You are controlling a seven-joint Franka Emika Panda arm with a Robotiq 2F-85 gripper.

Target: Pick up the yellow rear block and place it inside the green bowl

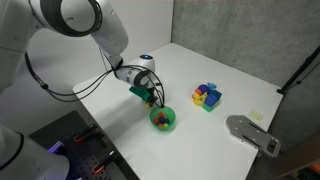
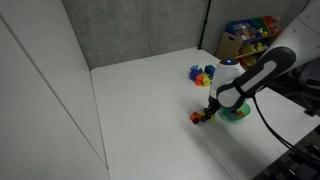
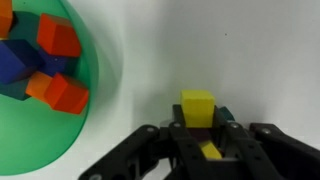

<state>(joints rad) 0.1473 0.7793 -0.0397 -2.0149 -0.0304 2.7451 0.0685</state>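
Yellow rear block (image 3: 198, 105) sits between jaws of the downward-pointing tool (image 3: 200, 124).

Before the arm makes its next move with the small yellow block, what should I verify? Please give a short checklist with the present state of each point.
1. The yellow block sits between the fingertips of the gripper in the wrist view: ok.
2. Jaws closed firmly on the block: cannot tell.
3. Block lifted off the table: cannot tell.
4. The green bowl is close beside the gripper: ok.
5. Room in the bowl: the coloured blocks already lie inside, but bare green floor shows: ok.
6. The dark thing beside the yellow block is free of the jaws: cannot tell.
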